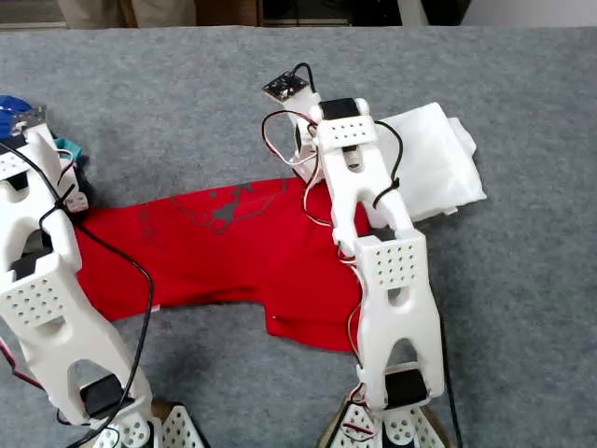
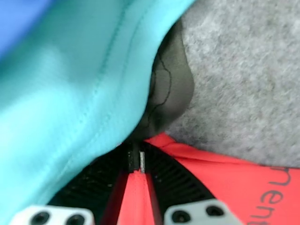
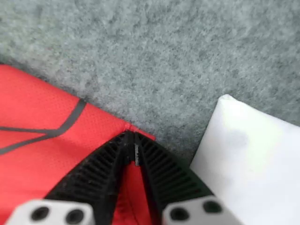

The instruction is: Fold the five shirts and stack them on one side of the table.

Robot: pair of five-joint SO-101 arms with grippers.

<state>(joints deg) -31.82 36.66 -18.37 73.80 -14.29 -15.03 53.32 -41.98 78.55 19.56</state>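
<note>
Bench: I work over a grey felt-like bench (image 1: 187,84) that carries all the cloth.
Red shirt: the red shirt with a dark printed graphic (image 1: 224,247) lies spread flat across the middle of the bench, running from the left arm to under the right arm. One part of it juts toward the near edge.
Left tool: in the left wrist view the left tool (image 2: 136,161) has its jaws together, with a fold of the red shirt pinched between them. In the high view I place it at the shirt's left end.
Right tool: the right tool (image 3: 130,149) is likewise clamped on the red shirt, at a corner on the side nearest the white one.
White shirt: the white folded shirt (image 1: 434,168) sits on the far right part of the bench. The right wrist view shows a strip of grey bench between it and the red corner, so they lie near but apart.
Left pile: smooth teal cloth with a stitched seam (image 2: 79,93) hangs close over the left tool, with dark black cloth (image 2: 171,86) just beside it and bright blue cloth (image 1: 14,110) at the bench's left edge.
Unclear: I cannot tell how these three are folded.
</note>
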